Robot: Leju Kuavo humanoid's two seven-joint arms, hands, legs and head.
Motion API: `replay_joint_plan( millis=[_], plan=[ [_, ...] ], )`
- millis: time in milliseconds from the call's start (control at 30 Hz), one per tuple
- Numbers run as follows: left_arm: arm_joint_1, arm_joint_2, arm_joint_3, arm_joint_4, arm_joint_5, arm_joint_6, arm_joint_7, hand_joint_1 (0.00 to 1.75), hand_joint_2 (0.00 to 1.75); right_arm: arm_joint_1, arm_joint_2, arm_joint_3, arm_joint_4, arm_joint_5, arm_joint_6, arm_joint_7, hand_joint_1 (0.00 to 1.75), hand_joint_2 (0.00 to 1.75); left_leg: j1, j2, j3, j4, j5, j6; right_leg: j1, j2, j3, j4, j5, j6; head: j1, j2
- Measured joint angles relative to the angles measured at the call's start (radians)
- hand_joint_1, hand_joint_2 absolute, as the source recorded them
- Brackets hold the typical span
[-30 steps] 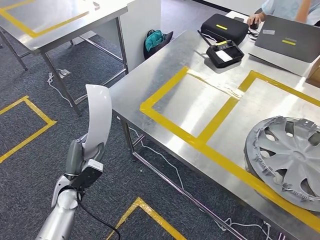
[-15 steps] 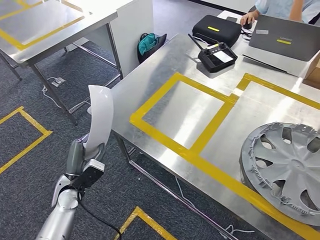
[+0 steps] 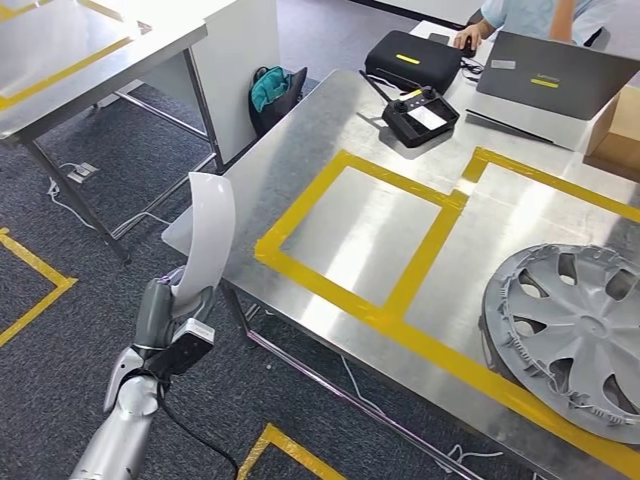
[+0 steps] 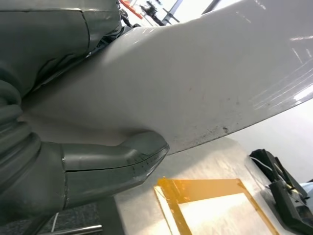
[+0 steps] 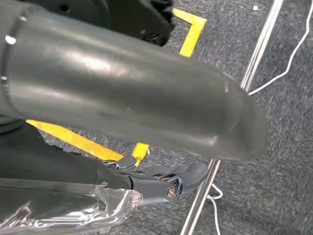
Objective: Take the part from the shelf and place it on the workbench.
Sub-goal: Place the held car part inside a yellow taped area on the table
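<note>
My left hand (image 3: 163, 316) grips the lower end of a white curved part (image 3: 208, 232) and holds it upright, just off the near left corner of the steel workbench (image 3: 302, 130). In the left wrist view the part (image 4: 207, 83) lies across the hand (image 4: 74, 161), with the bench top (image 4: 210, 156) and its yellow tape (image 4: 199, 186) beyond. My right hand (image 5: 129, 122) hangs over the carpet beside a bench leg, its fingers (image 5: 166, 183) stretched out with nothing in them.
Two yellow taped boxes (image 3: 362, 225) mark the bench; a grey hubcap (image 3: 566, 335) lies at its right. At the far end are a controller (image 3: 419, 112), black case (image 3: 411, 55), grey laptop (image 3: 558, 75), cardboard box (image 3: 619, 130) and a person (image 3: 528, 15). A second table (image 3: 68, 50) stands back left.
The whole view has shifted: the workbench and floor slide leftward and nearer, so the camera has moved. My left hand keeps the white part in the same hold.
</note>
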Motion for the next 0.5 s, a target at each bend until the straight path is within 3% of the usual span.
replay_joint_plan(
  millis=[67, 100, 167, 233, 267, 367, 400, 433, 500],
  plan=[
    [-0.001, 0.000, 0.000, 0.000, 0.000, -0.001, 0.000, 1.73, 1.75, -0.004, 0.000, 0.000, 0.000, 0.000, 0.000, 0.000, 0.00, 0.00, -0.004, 0.010, 0.011, 0.001, -0.008, -0.009, 0.008, -0.022, 0.051, -0.106, 0.040, -0.009, -0.001, 0.000],
    [-0.001, 0.000, 0.000, 0.000, 0.000, -0.002, 0.000, 1.73, 1.75, -0.007, 0.000, 0.000, 0.000, 0.000, 0.000, 0.000, 0.00, 0.00, -0.005, 0.016, 0.013, 0.001, -0.010, -0.014, 0.011, -0.026, 0.060, -0.124, 0.043, -0.013, -0.001, 0.000],
    [-0.002, 0.000, -0.001, 0.000, 0.000, -0.003, 0.000, 1.73, 1.75, -0.009, 0.000, 0.000, 0.000, 0.000, 0.000, 0.000, 0.00, 0.00, -0.006, 0.027, 0.015, -0.003, -0.010, -0.026, 0.013, -0.009, 0.061, -0.127, 0.046, -0.024, -0.002, 0.000],
    [-0.003, -0.002, -0.001, 0.000, 0.000, -0.003, 0.000, 1.73, 1.75, -0.007, 0.000, 0.000, 0.000, 0.000, 0.000, 0.000, 0.00, 0.00, -0.004, 0.017, 0.009, 0.014, -0.026, -0.037, 0.008, 0.006, 0.062, -0.135, 0.053, -0.037, -0.002, 0.000],
    [-0.004, -0.001, -0.001, 0.000, -0.001, -0.003, 0.000, 1.73, 1.75, -0.008, 0.000, -0.001, 0.000, 0.000, 0.000, 0.000, 0.00, 0.00, -0.003, 0.006, -0.007, 0.051, -0.050, -0.042, 0.005, 0.014, 0.063, -0.139, 0.056, -0.042, -0.003, 0.000],
    [-0.001, 0.002, -0.001, 0.003, -0.003, -0.003, -0.001, 1.73, 1.75, -0.010, -0.001, -0.003, 0.000, 0.001, 0.000, 0.000, 0.00, 0.00, -0.001, -0.016, -0.100, 0.241, -0.134, -0.050, 0.002, 0.040, 0.063, -0.140, 0.058, -0.046, -0.004, 0.000],
    [0.000, 0.003, -0.001, 0.004, -0.005, -0.004, -0.001, 1.73, 1.75, -0.010, -0.001, -0.003, 0.000, 0.001, 0.000, 0.000, 0.00, 0.00, 0.000, -0.017, -0.120, 0.275, -0.136, -0.051, 0.002, 0.050, 0.064, -0.140, 0.058, -0.047, -0.004, 0.000],
    [0.000, 0.004, -0.001, 0.004, -0.008, -0.004, -0.001, 1.73, 1.75, -0.009, -0.001, -0.004, 0.000, 0.003, 0.000, 0.000, 0.00, 0.00, 0.000, -0.018, -0.121, 0.270, -0.119, -0.051, 0.001, 0.061, 0.064, -0.140, 0.058, -0.046, -0.004, 0.000],
    [-0.001, 0.008, -0.001, 0.004, -0.015, -0.007, -0.002, 1.73, 1.75, -0.009, -0.001, -0.004, 0.000, 0.007, 0.002, 0.001, 0.00, 0.00, 0.005, -0.034, -0.072, 0.156, -0.044, -0.051, -0.001, 0.083, 0.065, -0.139, 0.057, -0.042, -0.004, 0.000]
  ],
)
